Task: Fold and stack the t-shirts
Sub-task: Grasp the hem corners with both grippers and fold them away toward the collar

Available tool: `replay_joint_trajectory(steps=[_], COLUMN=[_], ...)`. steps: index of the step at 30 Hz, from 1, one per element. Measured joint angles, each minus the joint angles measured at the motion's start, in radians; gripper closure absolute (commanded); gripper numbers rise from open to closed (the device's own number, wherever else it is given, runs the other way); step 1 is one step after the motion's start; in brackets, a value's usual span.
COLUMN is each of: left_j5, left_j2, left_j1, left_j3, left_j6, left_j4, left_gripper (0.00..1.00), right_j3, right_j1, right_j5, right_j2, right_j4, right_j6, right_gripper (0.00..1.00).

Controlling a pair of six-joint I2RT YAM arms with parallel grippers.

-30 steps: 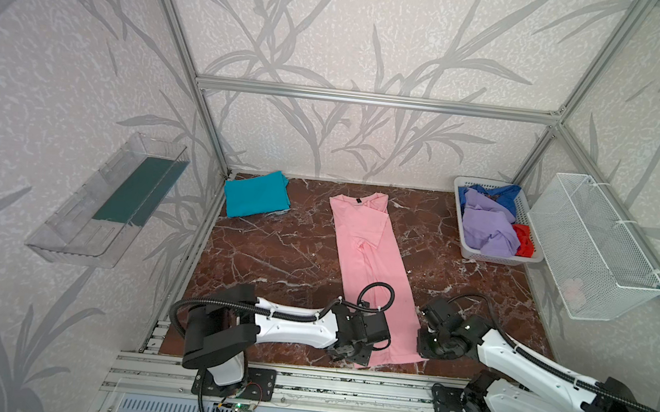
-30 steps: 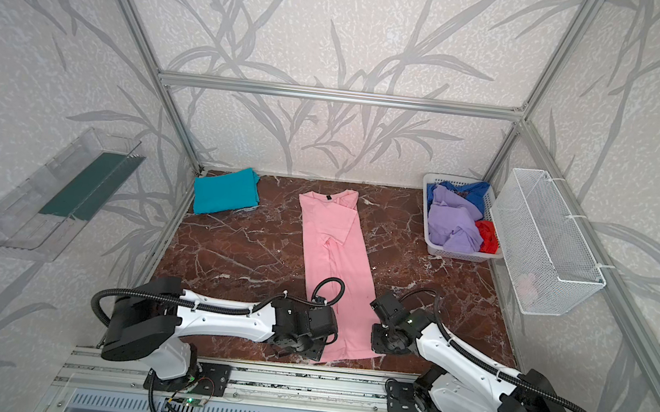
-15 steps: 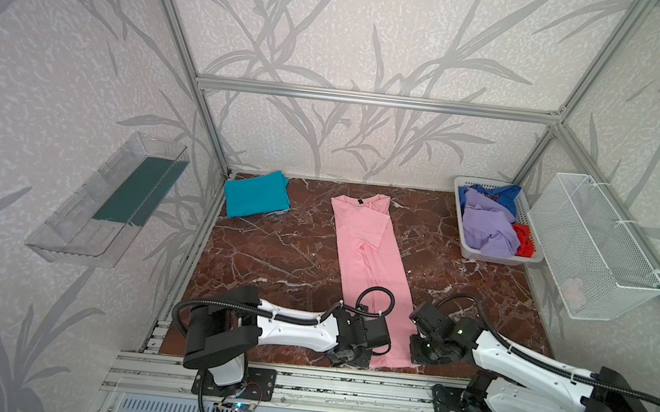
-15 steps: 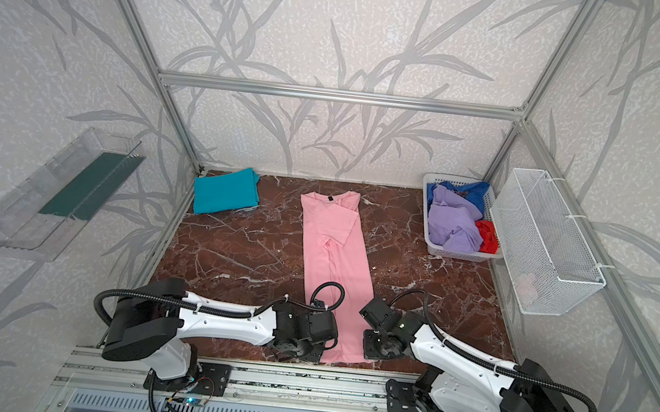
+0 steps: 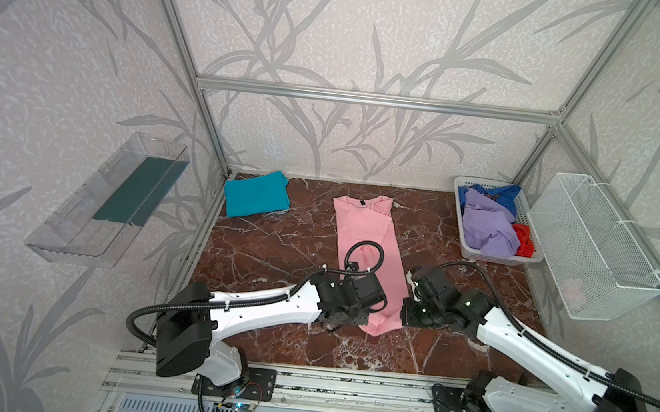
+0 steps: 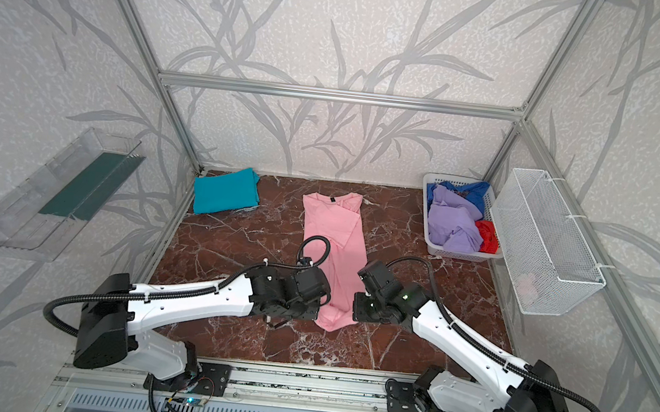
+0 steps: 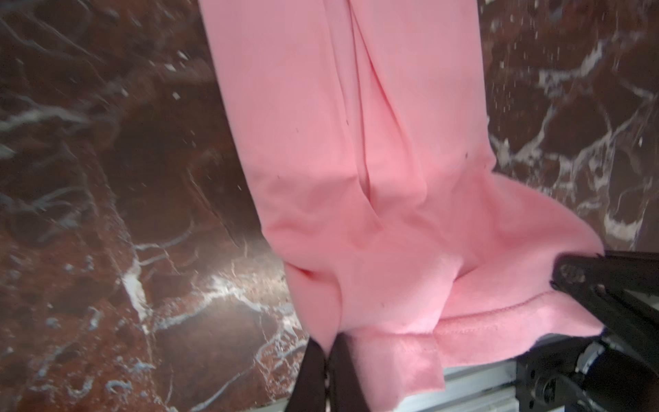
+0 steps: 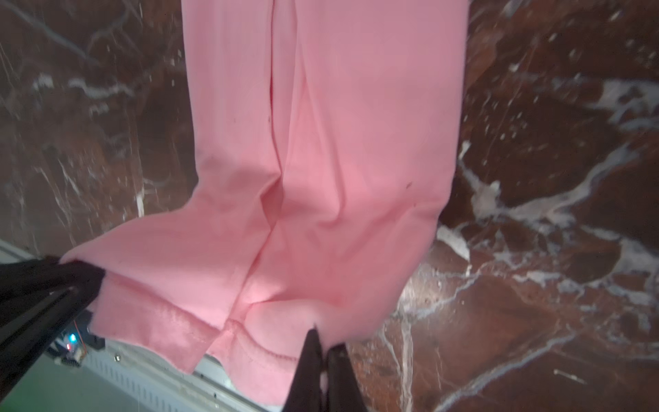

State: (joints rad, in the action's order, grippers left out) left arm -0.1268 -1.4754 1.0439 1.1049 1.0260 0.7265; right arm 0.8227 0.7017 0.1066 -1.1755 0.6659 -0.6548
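Both hands have closed since a second ago, when they sat low at the near hem of the pink t-shirt (image 5: pixel 368 227); that hem now bunches up off the surface (image 5: pixel 272 259) between them. A small dark tag (image 5: pixel 362 203) sits inside the collar, too small to read, and no other writing shows. The left hand (image 7: pixel 327 347) has its fingers pressed together on the hem's left corner, and the right hand (image 8: pixel 322 339) is clamped the same way on the right corner, so the stitched hem sags in a shallow fold between the two grips. The rest of the shirt lies flat as a long narrow strip, sides folded in, running from near the near edge up the middle toward the far edge, collar farthest from the hands. A folded teal t-shirt (image 5: pixel 256 199) rests in the far-left corner, well apart from the hands. In the far-right corner stands a white basket (image 5: pixel 498 258) holding a crumpled lavender t-shirt (image 5: pixel 485 227) on top, a blue t-shirt (image 5: pixel 488 190) behind it and a red t-shirt (image 5: pixel 523 240) at its right side. A wire basket (image 5: pixel 599 252) hangs on the right wall and a clear tray (image 5: pixel 108 196) on the left wall. Bare marble lies between the pink strip and both far corners.
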Motion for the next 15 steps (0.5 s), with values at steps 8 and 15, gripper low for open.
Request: replay_joint_trajectory(steps=[8, 15], left_j5=[0.0, 0.069], left_j2=[-0.095, -0.352], left_j1=[-0.274, -0.423], left_j3=[0.103, 0.309], left_j6=[-0.154, -0.251], left_j4=[-0.07, -0.111], left_gripper=[1.0, 1.0], right_j3=[0.217, 0.435], right_j1=[-0.167, -0.26], right_j5=[0.045, 0.077], right_j2=[-0.333, -0.608], right_j4=[-0.109, -0.183], right_j6=[0.102, 0.151], right_gripper=[1.0, 1.0])
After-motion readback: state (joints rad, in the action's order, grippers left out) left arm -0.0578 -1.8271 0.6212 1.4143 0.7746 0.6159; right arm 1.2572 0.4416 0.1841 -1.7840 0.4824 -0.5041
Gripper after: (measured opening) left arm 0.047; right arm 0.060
